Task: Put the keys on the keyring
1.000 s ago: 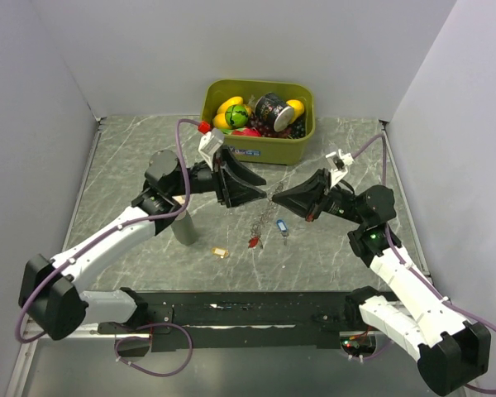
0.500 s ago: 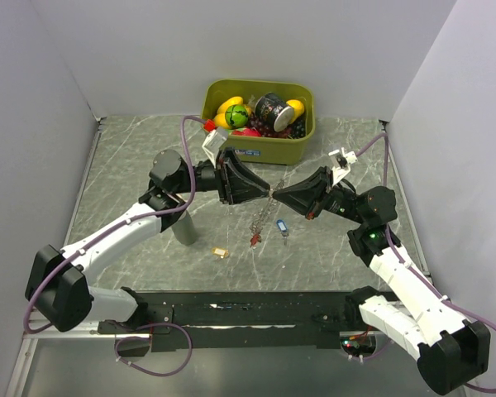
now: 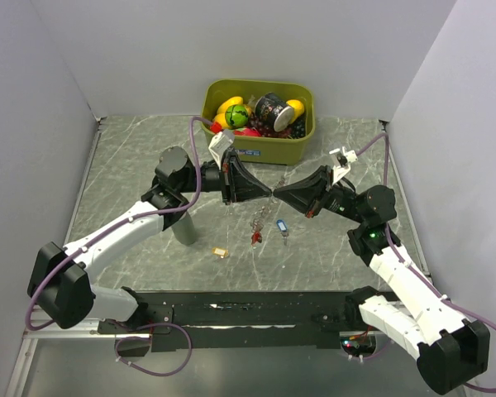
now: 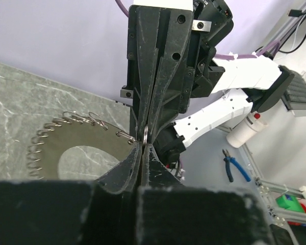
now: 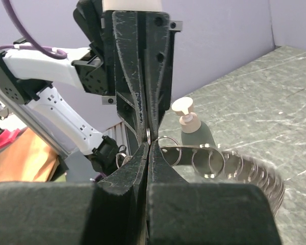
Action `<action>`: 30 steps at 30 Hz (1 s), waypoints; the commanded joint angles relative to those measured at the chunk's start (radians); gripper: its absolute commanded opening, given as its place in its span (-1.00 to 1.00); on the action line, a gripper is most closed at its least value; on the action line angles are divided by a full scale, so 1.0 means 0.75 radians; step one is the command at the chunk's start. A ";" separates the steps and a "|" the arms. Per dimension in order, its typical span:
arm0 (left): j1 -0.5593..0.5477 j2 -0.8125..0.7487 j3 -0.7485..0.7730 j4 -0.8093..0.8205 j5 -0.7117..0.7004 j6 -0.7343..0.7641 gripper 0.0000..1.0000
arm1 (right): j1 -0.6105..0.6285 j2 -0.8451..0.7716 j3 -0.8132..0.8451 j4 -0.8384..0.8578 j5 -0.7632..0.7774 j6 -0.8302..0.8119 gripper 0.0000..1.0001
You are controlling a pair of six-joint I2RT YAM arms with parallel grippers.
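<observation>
The keyring [image 3: 263,217], a silvery chain of small rings, hangs above the table's middle between both grippers. My left gripper [image 3: 272,192] and right gripper [image 3: 276,192] meet tip to tip at its top. In the left wrist view my left gripper [image 4: 144,144] is shut on a thin ring, and the rest of the keyring [image 4: 84,120] curves off to the left. The right gripper [image 5: 149,144] is shut on the same ring, with the keyring [image 5: 214,161] trailing right. A red key [image 3: 253,241] lies at the chain's lower end, a blue key [image 3: 282,225] beside it and a yellow key [image 3: 221,251] apart.
An olive-green bin [image 3: 256,151] full of toy fruit and a can stands at the back centre. A grey pump bottle [image 3: 184,227] stands under the left forearm, and shows behind the chain in the right wrist view [image 5: 193,130]. White walls enclose the table.
My left gripper moved right to meet the right gripper's tips and closed on the top of the keyring. The right arm and the keys on the table stayed put.
</observation>
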 commanded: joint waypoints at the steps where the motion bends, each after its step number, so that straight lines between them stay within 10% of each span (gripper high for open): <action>1: -0.025 -0.023 0.069 -0.028 -0.011 0.090 -0.98 | 0.009 -0.001 0.065 0.055 0.003 -0.015 -1.00; 7: -0.025 -0.074 0.092 -0.171 -0.063 0.223 -0.98 | 0.009 0.017 0.076 -0.016 -0.005 -0.047 -0.99; 17: -0.025 -0.058 0.310 -0.837 -0.220 0.691 -0.98 | 0.006 -0.097 0.137 -0.357 0.107 -0.295 0.38; 30: -0.070 0.032 0.638 -1.523 -0.425 1.251 -0.98 | -0.018 0.089 0.447 -0.819 -0.091 -0.704 0.62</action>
